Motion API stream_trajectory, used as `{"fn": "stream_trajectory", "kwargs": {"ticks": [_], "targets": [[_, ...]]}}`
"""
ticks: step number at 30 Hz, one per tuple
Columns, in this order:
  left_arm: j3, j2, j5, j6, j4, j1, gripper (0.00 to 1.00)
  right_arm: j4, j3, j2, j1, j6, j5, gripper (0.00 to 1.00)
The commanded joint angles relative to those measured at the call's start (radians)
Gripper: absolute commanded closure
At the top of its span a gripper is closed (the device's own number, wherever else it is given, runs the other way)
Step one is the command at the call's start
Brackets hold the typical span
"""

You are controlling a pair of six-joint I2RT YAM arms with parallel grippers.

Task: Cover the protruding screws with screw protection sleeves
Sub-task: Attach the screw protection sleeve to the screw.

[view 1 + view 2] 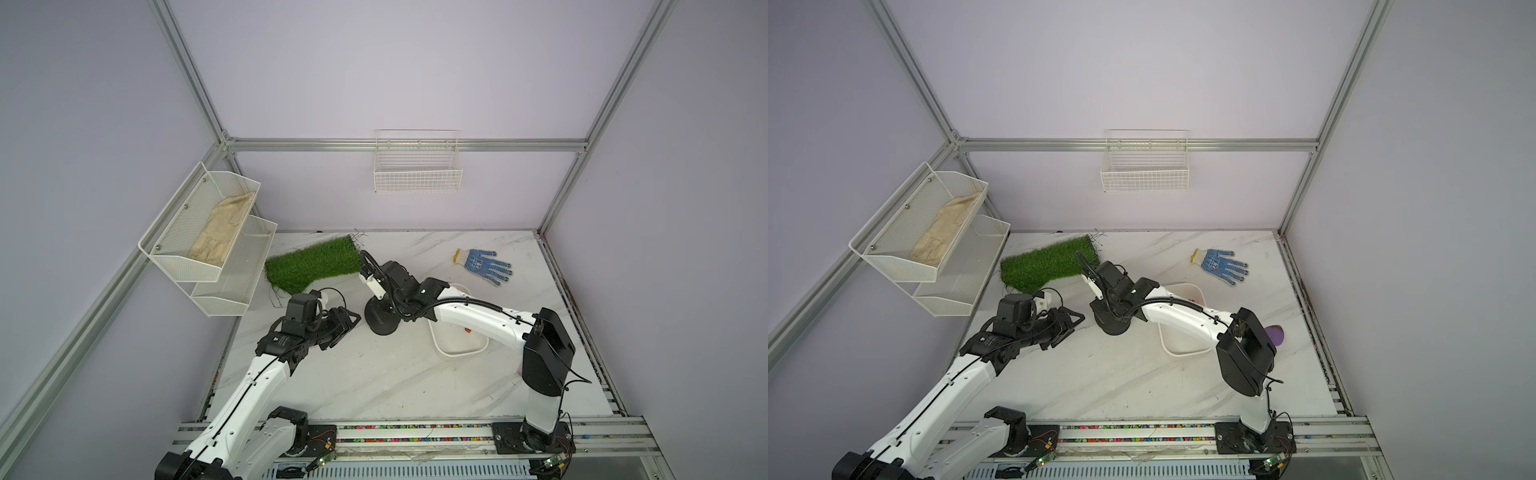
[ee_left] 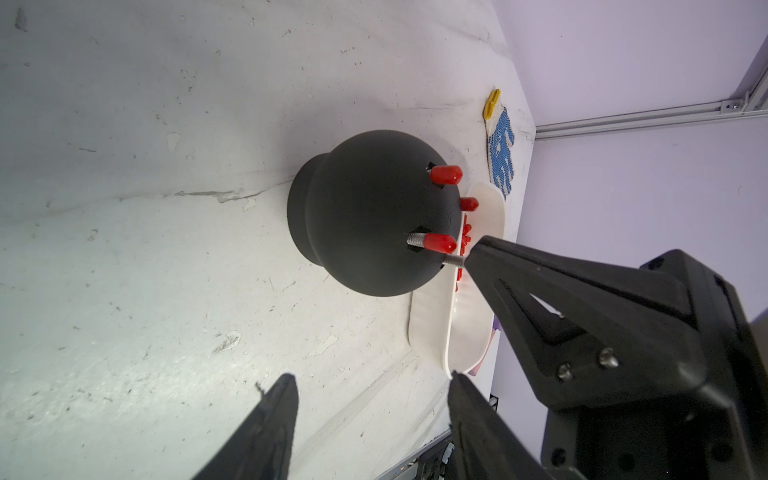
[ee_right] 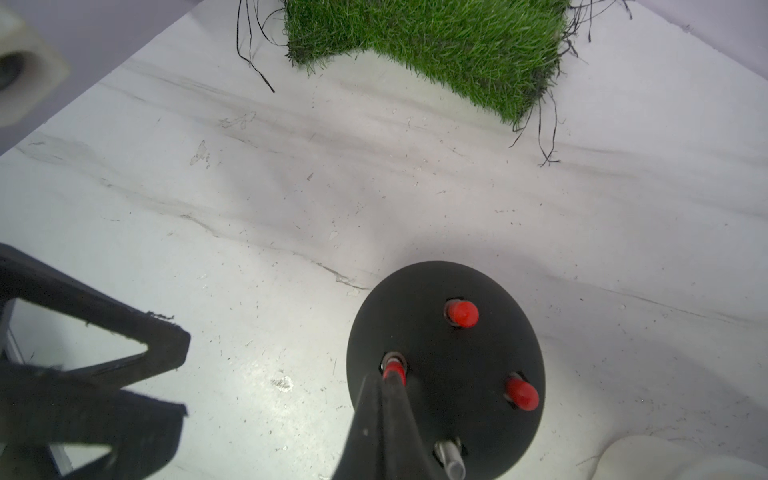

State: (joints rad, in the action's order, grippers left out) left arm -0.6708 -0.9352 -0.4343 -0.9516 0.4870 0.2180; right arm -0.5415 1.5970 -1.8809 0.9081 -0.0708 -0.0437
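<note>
— Two arms work over the marble table (image 1: 374,386) in both top views. Where is everything?

— The black domed base (image 1: 380,322) stands mid-table, just beside the white tray (image 1: 459,354). The right arm (image 1: 469,309) reaches across the tray and points down onto the base, hiding its top. The left gripper (image 1: 348,326) hovers near the base's other side, jaws apart and empty.

— And from the left wrist?

— Four screws (image 2: 415,238) stick out of the dome. Two carry red sleeves (image 2: 446,174). A third sleeve (image 2: 438,243) sits only partway on, with thread showing beneath it. The fourth screw (image 2: 453,261) is bare. The right gripper (image 2: 471,251) has its tip right at the ends of those last two. Loose sleeves (image 2: 464,237) lie in the tray behind the base. The left fingers (image 2: 282,415) stand wide with nothing between them.

— Right wrist?

— It looks straight down the closed fingers. Their tips meet at the top of the third sleeve (image 3: 392,368). I cannot tell whether they pinch it or only press on it. The two capped screws (image 3: 462,313) stand clear of the fingers, and the bare one (image 3: 449,457) is just beside them.
</note>
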Motion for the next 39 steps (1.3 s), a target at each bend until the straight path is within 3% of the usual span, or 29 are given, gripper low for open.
{"fn": "stream_trajectory", "kwargs": {"ticks": [1, 39], "targets": [[0.032, 0.003, -0.007, -0.007, -0.028, -0.005, 0.41, 0.005, 0.001, -0.004, -0.008, -0.007, 0.006, 1.00], [0.045, 0.011, -0.004, -0.009, -0.027, -0.005, 0.41, 0.014, -0.035, -0.063, -0.020, -0.013, 0.023, 1.00]]}}
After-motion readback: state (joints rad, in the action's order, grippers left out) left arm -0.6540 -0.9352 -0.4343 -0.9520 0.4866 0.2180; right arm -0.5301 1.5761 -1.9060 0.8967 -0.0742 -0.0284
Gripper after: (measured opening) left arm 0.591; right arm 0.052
